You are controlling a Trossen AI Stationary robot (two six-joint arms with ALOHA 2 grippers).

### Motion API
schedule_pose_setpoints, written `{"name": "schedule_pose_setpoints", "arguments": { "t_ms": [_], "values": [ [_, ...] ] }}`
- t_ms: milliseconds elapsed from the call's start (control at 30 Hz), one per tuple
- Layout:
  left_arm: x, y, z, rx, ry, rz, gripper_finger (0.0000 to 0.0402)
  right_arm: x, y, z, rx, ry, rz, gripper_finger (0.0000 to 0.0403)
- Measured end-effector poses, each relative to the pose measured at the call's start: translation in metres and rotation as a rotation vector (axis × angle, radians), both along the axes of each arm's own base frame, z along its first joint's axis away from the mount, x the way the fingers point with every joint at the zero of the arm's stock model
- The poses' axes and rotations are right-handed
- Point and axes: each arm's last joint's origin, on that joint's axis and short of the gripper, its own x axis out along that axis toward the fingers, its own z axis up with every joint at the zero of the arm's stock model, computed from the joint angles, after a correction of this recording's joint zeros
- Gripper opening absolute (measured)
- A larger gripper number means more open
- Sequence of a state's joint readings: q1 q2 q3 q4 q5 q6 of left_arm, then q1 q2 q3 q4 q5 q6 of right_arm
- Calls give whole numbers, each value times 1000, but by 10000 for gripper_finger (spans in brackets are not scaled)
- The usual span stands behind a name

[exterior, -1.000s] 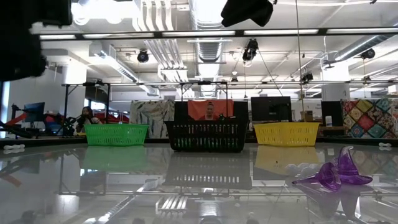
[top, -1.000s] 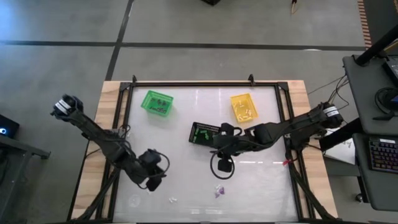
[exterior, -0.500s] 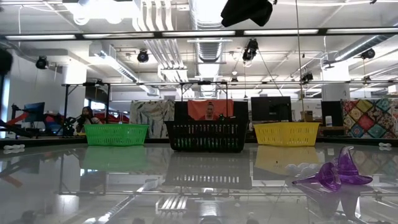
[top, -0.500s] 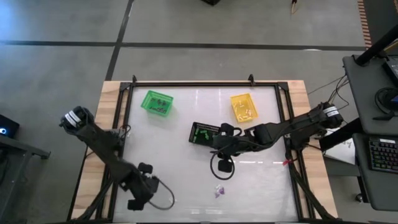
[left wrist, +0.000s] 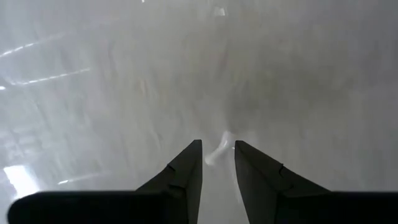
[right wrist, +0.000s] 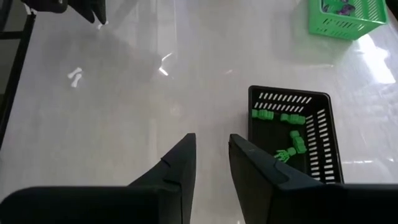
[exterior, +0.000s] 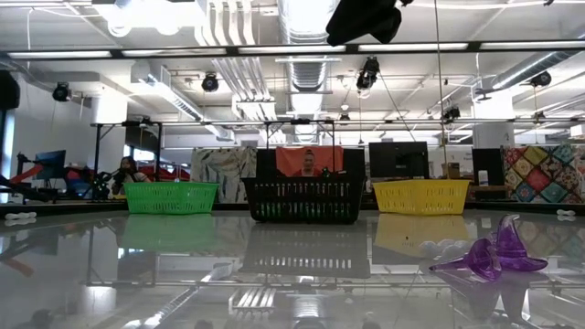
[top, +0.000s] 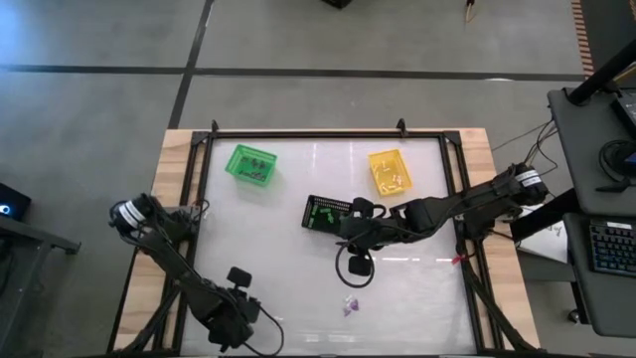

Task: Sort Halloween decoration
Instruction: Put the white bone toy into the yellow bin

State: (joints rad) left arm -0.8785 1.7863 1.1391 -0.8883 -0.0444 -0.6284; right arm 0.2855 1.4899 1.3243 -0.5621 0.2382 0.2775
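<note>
Glossy white table point(top: 298, 249) mirrors lights; baskets are perforated plastic, the purple trinket point(exterior: 494, 256) translucent plastic

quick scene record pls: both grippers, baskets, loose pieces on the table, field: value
left gripper: low at the table's front left, fingers narrowly apart either side of a small white piece; grip cannot be told
right gripper: mid-table beside the black basket, fingers narrowly apart, nothing between them
green basket: back left, holds small pieces
black basket: centre, green pieces inside
yellow basket: back right, pale pieces inside
loose pieces: purple trinket at front centre; white piece near the left arm
</note>
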Motion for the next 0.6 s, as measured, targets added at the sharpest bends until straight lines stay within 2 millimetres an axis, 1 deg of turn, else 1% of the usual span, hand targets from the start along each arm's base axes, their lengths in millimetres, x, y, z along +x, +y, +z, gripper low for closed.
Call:
{"name": "schedule_pose_setpoints", "arguments": {
  "t_ms": [300, 600],
  "values": [
    [-7, -5, -1, -4, 4, -25, 77, 0, 0, -1, -1, 4, 0, 87],
    [-9, -1, -8, 12, -13, -15, 77, 0, 0, -1, -1, 4, 1, 88]
  ]
}}
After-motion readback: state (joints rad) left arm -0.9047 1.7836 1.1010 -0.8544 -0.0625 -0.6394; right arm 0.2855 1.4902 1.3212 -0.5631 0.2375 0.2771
